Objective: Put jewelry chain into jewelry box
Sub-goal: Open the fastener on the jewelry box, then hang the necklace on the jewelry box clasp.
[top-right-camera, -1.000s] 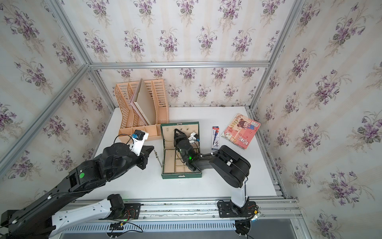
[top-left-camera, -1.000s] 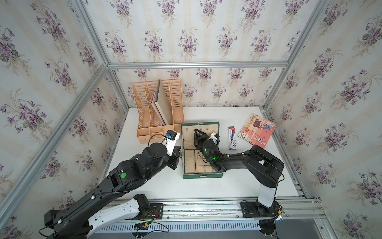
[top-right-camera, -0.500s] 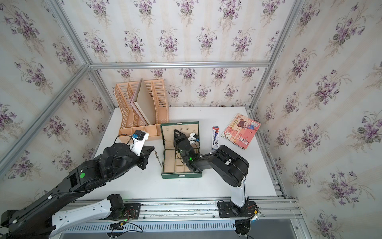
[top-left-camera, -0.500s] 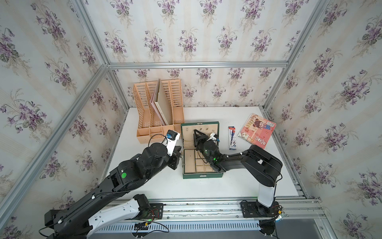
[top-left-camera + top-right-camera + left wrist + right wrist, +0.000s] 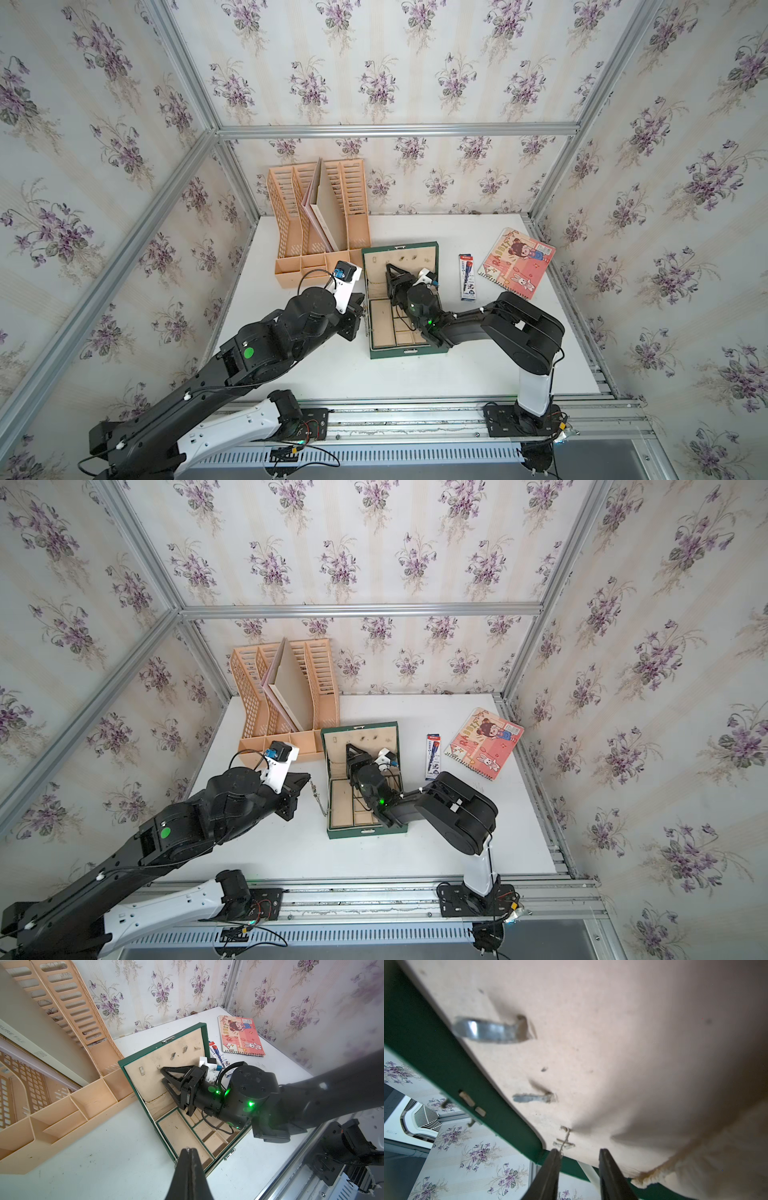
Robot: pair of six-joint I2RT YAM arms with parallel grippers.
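While the white table [image 5: 415, 374] took up the whole floor of the flower-papered cell in both top views, a peach file organizer [image 5: 291, 232] stood at its 11 o'clock corner, hard by the far wall, with a grey folder [image 5: 328, 216] leaning in one slot. Next in size, the jewelry box [image 5: 409, 352] sat near the table's centre. It was dark green, with its lid [image 5: 166, 1057] raised on the 12 o'clock side and its beige-lined compartments facing up. A pink cartoon notebook [image 5: 517, 264] lay flat at the box's 2 o'clock, well apart from it.

The right gripper [image 5: 579, 1150] reached in over the compartments from 4 o'clock. Its fingers stood parted with nothing between them, their tips close to the lid's lining below the metal hooks [image 5: 488, 1031]. Whether the tips touched the lining could not be told.

The left gripper [image 5: 189, 1149] hung just outside the box's 9 o'clock wall, its jaws pressed together on one end of the jewelry chain [image 5: 318, 799]. A slim pen pack [image 5: 467, 277] lay between lid and notebook, at the lid's 3 o'clock.

Smallest of all, the chain dangled from the left fingertips, slanting toward the box's 8 o'clock corner. All of it was outside the box, and whether its lower end touched the wall or the table could not be made out.
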